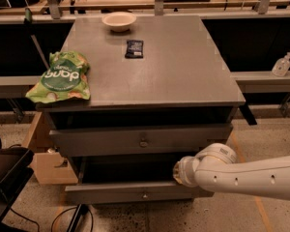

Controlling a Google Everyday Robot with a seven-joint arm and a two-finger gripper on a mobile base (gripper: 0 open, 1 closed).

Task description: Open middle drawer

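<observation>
The grey cabinet (150,66) shows two drawer fronts, each with a small round centre knob. The lower, narrower front is the middle drawer (111,193). It stands pulled out a little, with a dark gap above it. The wider drawer (96,140) sits above it. My white arm (246,177) reaches in from the right. Its gripper (177,173) is at the arm's left end, just above the right part of the middle drawer's front, mostly hidden behind the wrist.
On the cabinet top lie a green snack bag (63,77), a white bowl (119,20) and a small dark packet (134,48). A cardboard box (50,166) and a black bin (7,178) stand on the floor at left. A clear bottle (282,65) sits on the right ledge.
</observation>
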